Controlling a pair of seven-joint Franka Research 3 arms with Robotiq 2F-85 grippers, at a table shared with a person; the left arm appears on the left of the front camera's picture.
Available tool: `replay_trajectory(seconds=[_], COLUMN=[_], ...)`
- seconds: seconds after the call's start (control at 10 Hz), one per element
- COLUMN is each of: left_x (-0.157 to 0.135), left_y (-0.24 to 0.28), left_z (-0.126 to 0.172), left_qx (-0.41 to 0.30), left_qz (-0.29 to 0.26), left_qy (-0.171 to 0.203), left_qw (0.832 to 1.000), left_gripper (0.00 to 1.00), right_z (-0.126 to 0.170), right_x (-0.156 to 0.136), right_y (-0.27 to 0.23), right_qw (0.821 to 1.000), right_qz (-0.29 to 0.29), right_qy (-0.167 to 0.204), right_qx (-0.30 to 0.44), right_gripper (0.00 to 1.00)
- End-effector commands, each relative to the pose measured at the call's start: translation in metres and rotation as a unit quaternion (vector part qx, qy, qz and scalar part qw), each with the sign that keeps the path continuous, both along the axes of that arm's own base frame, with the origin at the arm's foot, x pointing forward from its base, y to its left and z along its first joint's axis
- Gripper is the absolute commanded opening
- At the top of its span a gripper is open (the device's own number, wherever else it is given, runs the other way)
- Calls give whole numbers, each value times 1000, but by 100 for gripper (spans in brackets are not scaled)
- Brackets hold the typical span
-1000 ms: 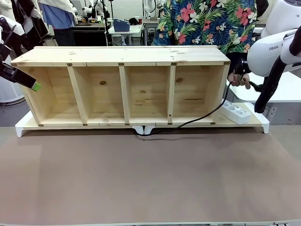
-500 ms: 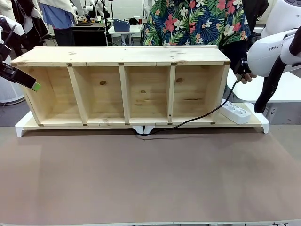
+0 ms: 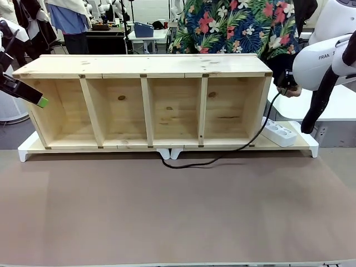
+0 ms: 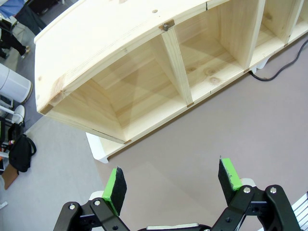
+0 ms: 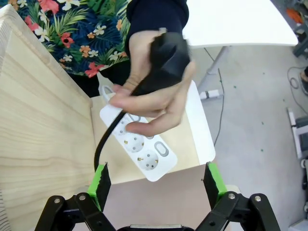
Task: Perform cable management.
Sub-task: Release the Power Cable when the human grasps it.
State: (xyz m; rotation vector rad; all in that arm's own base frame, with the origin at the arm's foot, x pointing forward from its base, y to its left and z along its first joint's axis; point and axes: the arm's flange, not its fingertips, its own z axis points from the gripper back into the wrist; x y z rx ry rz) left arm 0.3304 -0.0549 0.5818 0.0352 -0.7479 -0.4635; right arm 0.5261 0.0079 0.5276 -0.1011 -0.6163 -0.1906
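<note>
So the cable (image 3: 222, 158) is a thin black cord running out from under the middle of the wooden shelf (image 3: 144, 65), looping a bit over the brown mat (image 3: 178, 211), then climbing past the shelf's right end up to the person's hand (image 5: 151, 94), which is holding the plug (image 5: 166, 55) in the air above the power strip (image 5: 139, 142). My guess is it's light and floppy, so the cord will sag and slide wherever you pinch it; the chunky plug looks like the only stiff, solid bit, so I'd take hold there or just behind it. Count-wise: one cable, one plug, one white strip with a few sockets, one shelf with four open compartments, and two arms. The right gripper (image 5: 156, 185) hangs just beside the hand and plug with its jaws wide apart, holding nothing. The left gripper (image 4: 171, 180) is well away near the shelf's left end, also spread wide and empty.
</note>
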Motion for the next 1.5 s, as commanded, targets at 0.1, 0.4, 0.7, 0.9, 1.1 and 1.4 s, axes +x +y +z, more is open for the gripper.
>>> replay_trajectory(seconds=[0.1,0.4,0.7,0.9,1.1,1.4], left_x=[0,0,0,0,0,0], left_y=[0,0,0,0,0,0], left_z=[0,0,0,0,0,0], left_qx=[-1,-1,-1,-1,-1,-1], left_qz=[1,1,1,1,1,1], left_qy=[-3,-3,-3,-3,-3,-3], left_qw=[1000,1000,1000,1000,1000,1000], left_gripper=[100,100,100,100,100,100], right_z=[-1,-1,-1,-1,-1,-1], right_x=[0,0,0,0,0,0], right_y=[1,1,1,1,1,1], right_qw=[1000,1000,1000,1000,1000,1000], right_qz=[0,0,0,0,0,0], right_qy=[1,1,1,1,1,1], right_qx=[0,0,0,0,0,0], right_gripper=[100,100,100,100,100,100])
